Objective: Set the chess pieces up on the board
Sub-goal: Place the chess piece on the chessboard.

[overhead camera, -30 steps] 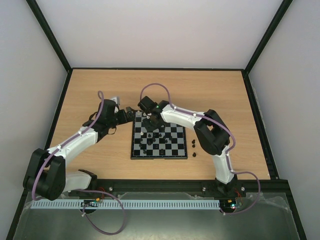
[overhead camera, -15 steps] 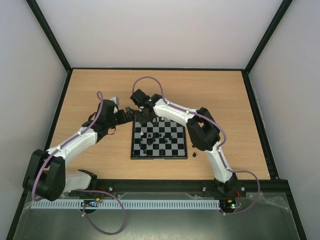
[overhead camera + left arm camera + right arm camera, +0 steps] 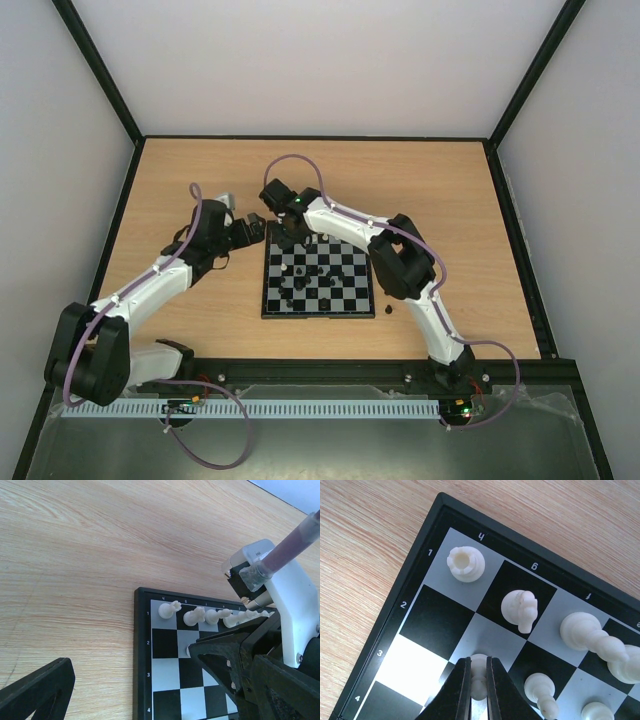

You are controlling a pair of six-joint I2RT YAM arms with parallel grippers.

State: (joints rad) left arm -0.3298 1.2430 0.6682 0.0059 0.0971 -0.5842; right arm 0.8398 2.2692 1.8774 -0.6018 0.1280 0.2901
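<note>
The board (image 3: 266, 290) lies mid-table, and its far-left corner shows in the right wrist view (image 3: 395, 605). My right gripper (image 3: 478, 680) is shut on a white pawn (image 3: 478, 672), held upright on a pale square in row 2. A white rook (image 3: 465, 564), knight (image 3: 520, 609) and bishop (image 3: 590, 635) stand in row 1, with another white pawn (image 3: 542, 690) beside the held one. My left gripper (image 3: 250, 232) is open and empty just off the board's far-left corner; both fingers show low in its view. Black pieces (image 3: 305, 272) stand scattered mid-board.
Two or three loose black pieces (image 3: 387, 288) lie on the table just right of the board. My right arm's white wrist and purple cable (image 3: 280, 580) hang over the board's far-left corner, close to my left gripper. Black frame rails border the table.
My right gripper has swung left along the board's far edge to the far-left corner. My left arm has shifted only slightly.
</note>
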